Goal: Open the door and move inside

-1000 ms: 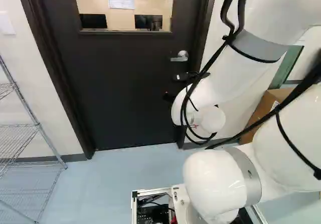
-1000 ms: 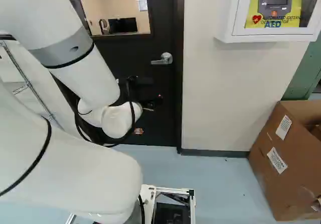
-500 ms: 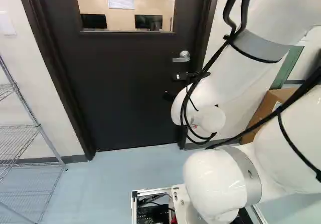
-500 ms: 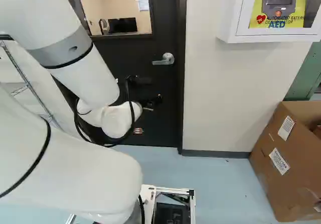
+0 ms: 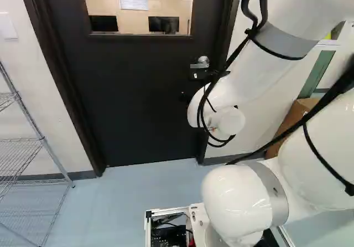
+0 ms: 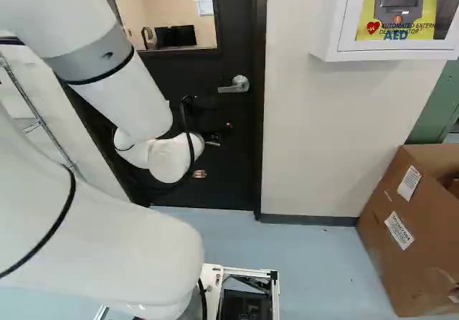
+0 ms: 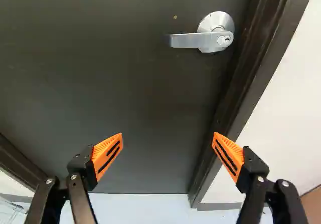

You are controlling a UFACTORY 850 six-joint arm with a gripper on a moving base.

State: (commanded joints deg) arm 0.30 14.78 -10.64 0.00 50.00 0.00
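In the right base view, my gripper is in front of the dark door, lower than the silver lever handle. The left base view shows the door closed in its frame, with the handle just above the wrist; the arm hides most of the gripper there. Seen from the wrist, the gripper stands wide open with nothing between its orange pads. The handle is ahead of the fingertips, closer to the frame-side finger's line, and untouched.
A wire shelf stands left of the door in the left base view. The right base view has a white wall cabinet and a cardboard box right of the door. Dark door frame runs beside the handle.
The wrist and gripper have risen towards the handle's height, shifting slightly against the joint at the foot. Earlier, the base turned very slightly, moving the scene a little rightward. The door has not moved.
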